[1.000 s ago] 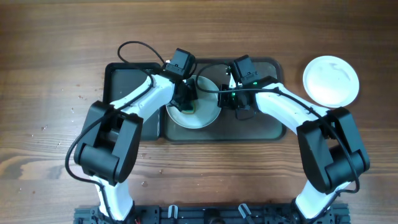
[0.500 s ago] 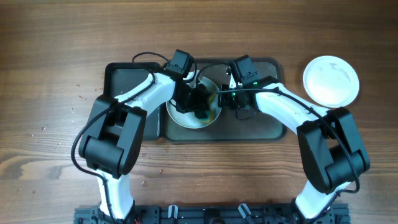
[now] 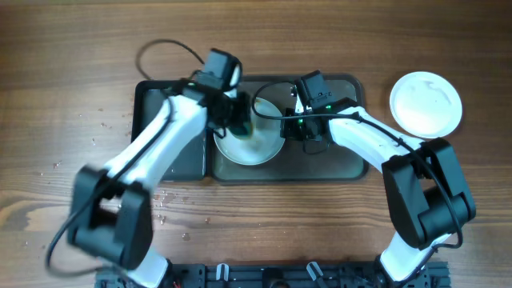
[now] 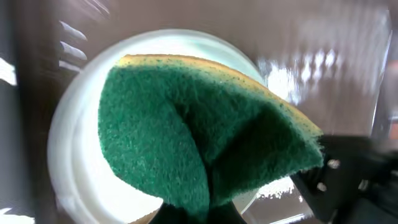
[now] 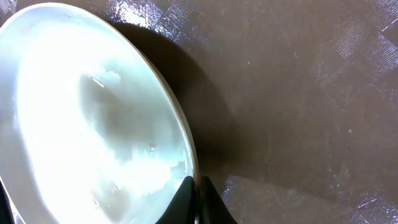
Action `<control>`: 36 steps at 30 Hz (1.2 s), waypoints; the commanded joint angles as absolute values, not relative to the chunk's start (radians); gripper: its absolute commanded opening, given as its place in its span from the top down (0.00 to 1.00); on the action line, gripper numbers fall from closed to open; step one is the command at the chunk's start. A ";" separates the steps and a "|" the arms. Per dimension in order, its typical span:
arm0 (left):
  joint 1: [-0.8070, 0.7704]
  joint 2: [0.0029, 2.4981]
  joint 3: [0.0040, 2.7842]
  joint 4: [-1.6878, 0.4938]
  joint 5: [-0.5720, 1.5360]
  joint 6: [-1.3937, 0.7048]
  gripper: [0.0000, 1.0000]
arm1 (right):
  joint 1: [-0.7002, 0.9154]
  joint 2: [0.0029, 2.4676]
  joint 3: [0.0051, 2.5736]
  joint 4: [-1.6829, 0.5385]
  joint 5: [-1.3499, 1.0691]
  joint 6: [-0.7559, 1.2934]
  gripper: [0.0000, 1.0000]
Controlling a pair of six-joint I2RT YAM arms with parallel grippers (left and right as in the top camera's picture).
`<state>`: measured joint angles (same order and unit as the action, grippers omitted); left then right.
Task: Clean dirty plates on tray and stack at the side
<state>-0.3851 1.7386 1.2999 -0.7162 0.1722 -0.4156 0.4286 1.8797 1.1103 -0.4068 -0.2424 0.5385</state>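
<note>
The left gripper is clenched on a folded sponge, its coarse green scouring face outward and a thin yellow foam edge showing, held over a round, glossy white plate. The right gripper is pinched tight on that plate's rim, beside water beads. The plate sits at the left end of the dark grey tray, which is faintly cross-hatched and shiny. A second white plate lies well apart on the wood-grain table

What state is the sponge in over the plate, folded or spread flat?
Folded: the green sponge creases into a V where the left gripper pinches it over the plate.
</note>
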 commanded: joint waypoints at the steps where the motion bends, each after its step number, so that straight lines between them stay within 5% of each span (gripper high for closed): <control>1: -0.326 1.614 1.326 -0.760 -0.014 -0.400 0.96 | 0.429 1.893 1.104 -0.409 -0.216 0.550 0.91; 10: -0.022 1.586 1.326 -0.923 -0.017 -0.396 0.96 | 0.429 1.941 1.100 -0.420 -0.213 0.611 0.77; 16: 0.068 1.600 1.296 -0.924 0.005 -0.366 0.96 | 0.429 1.982 1.099 -0.405 -0.263 0.632 0.96; 36: 0.077 1.600 1.157 -0.819 0.009 -0.316 0.96 | 0.420 1.872 1.338 -0.670 -0.209 0.526 0.96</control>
